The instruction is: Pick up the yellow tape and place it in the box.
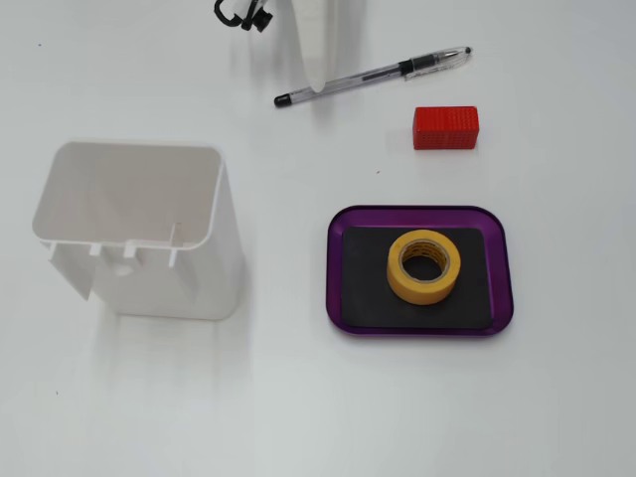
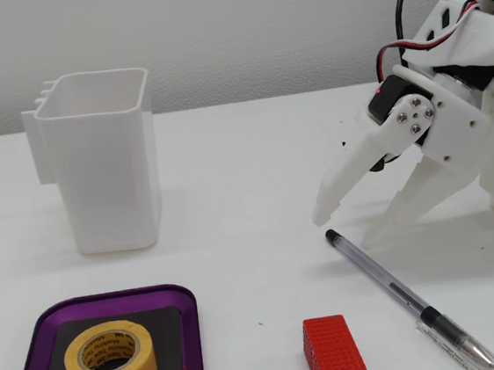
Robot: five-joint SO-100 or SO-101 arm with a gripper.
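Now the yellow tape (image 2: 110, 364) lies in the box (image 2: 34, 349), well apart from the open, empty end effector (image 2: 344, 229).

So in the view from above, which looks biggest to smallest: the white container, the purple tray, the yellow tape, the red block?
1. white container
2. purple tray
3. yellow tape
4. red block, only slightly smaller than the tape

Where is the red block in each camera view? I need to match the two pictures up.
In a fixed view, from above: the red block lies upper right, above the purple tray and below the pen.
In a fixed view, from the side: the red block stands bottom centre, between the purple tray and the pen.
Shared landmark: the yellow tape lying in the tray.
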